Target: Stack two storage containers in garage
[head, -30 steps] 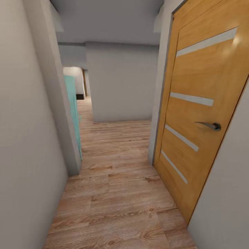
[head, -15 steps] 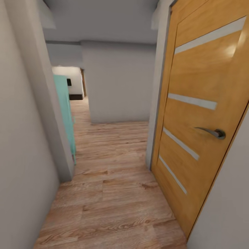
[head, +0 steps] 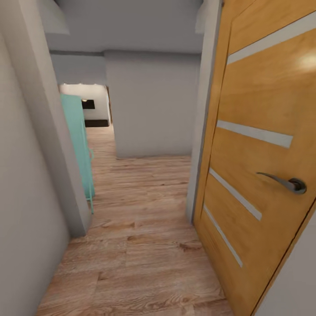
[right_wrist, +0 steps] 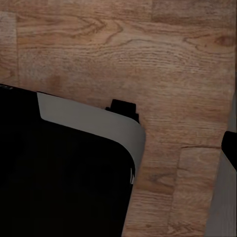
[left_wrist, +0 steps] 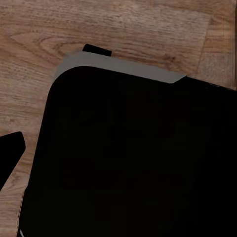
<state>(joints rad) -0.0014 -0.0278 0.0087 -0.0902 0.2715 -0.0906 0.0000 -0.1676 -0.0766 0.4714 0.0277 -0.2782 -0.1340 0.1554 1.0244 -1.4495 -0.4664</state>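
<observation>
hallway, wood plank floor (head: 149,245) | orange door (head: 263,145) on right | jaws: can't tell

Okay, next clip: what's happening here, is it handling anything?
Nothing is being handled. The robot is in a narrow hallway with a wood plank floor, an orange wooden door with a lever handle on its right and a teal cabinet ahead on its left. Both wrist views look down past the dark robot base at the planks. No storage container is in sight, so it seems to be in transit.
</observation>
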